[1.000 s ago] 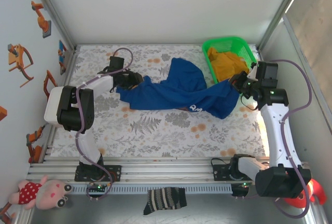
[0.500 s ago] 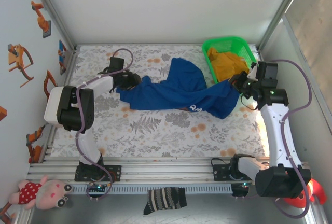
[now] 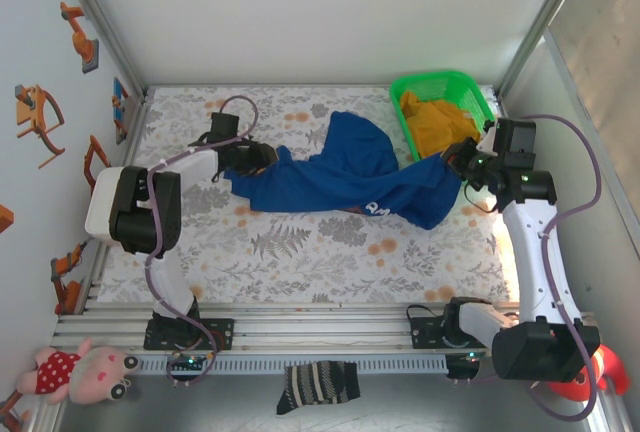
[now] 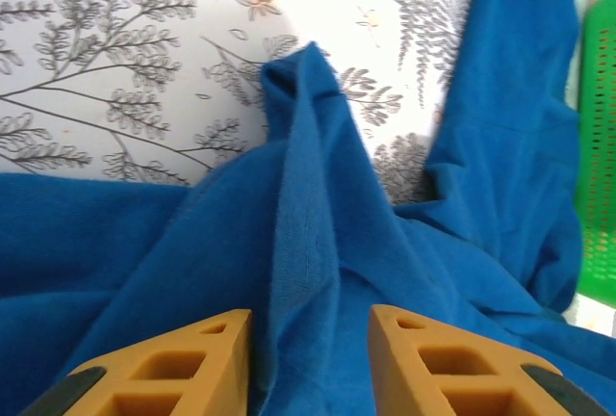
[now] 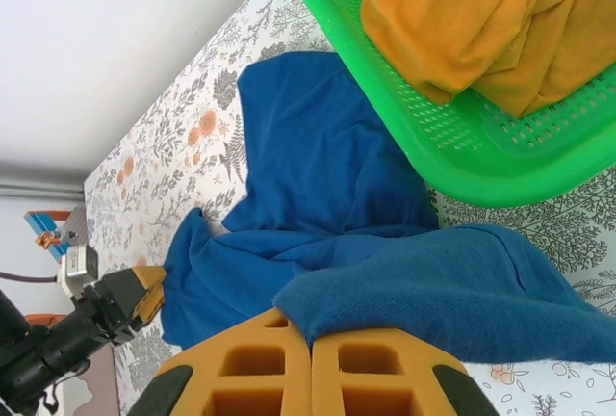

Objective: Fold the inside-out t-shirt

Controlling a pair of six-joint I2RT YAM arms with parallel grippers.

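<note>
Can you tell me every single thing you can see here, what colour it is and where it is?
t-shirt: one, royal blue, stretched across the middle of the table
basket: one, green, far right corner of the table
garment: one, mustard yellow, inside the basket
table: one, white cover with grey leaves and orange flowers
plush toy: one, pink, by the near left corner
striped cloth: one, dark and pale stripes, near edge between the arm bases
red thing: one, near right corner, partly hidden
wall stickers: several, mostly orange, left wall
left gripper: one, yellow fingers, either side of a t-shirt fold; grip unclear
right gripper: one, yellow fingers, shut on the t-shirt beside the basket
</note>
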